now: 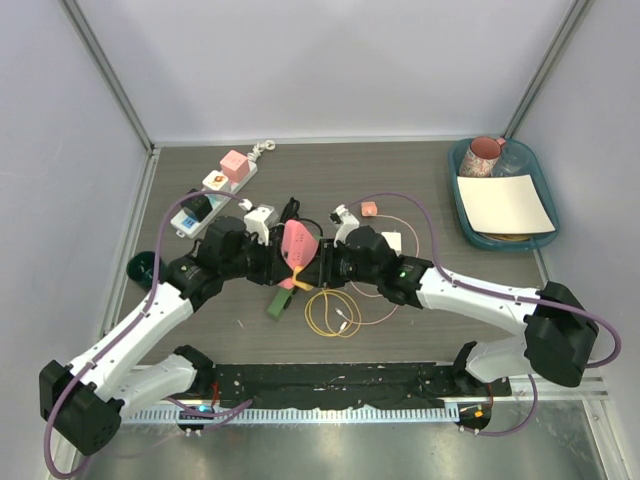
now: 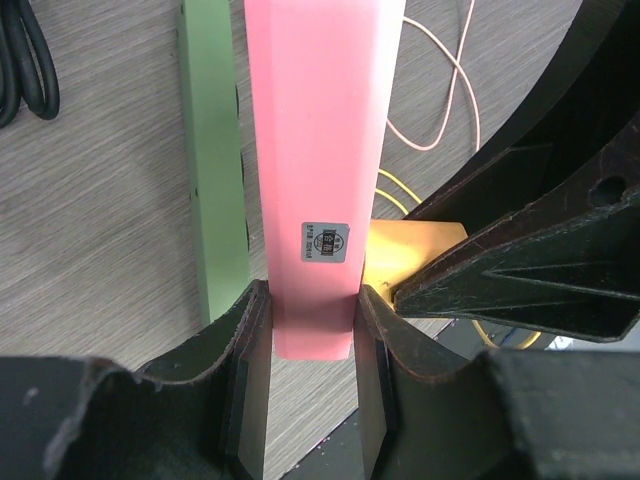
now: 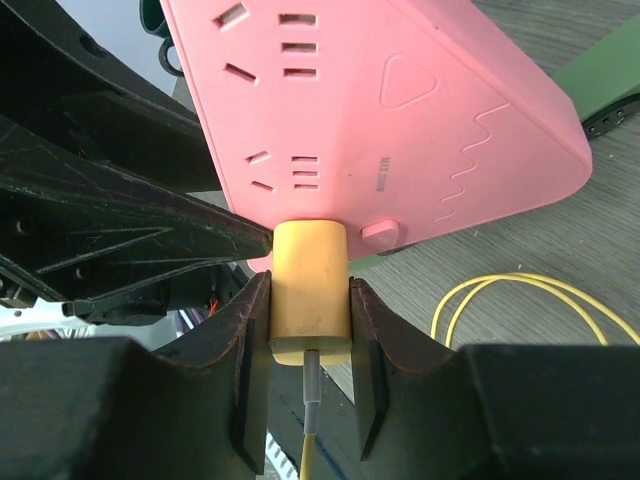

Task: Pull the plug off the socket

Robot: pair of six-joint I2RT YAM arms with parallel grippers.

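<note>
Your left pincer clamps the pink socket; your right pincer clamps the seated yellow plug.

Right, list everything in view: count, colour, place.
pink strip: one, pink, held up in the middle
plug: one, yellow, at the pink strip's end
green strip: one, green, lying below the pink strip
yellow cable: one, yellow, coiled near the middle
white strip: one, white, far left
tray: one, teal, far right
mug: one, pink, in the tray
paper: one, white, in the tray
left fingers: two, black, shut on the pink strip
right fingers: two, black, shut on the plug
</note>
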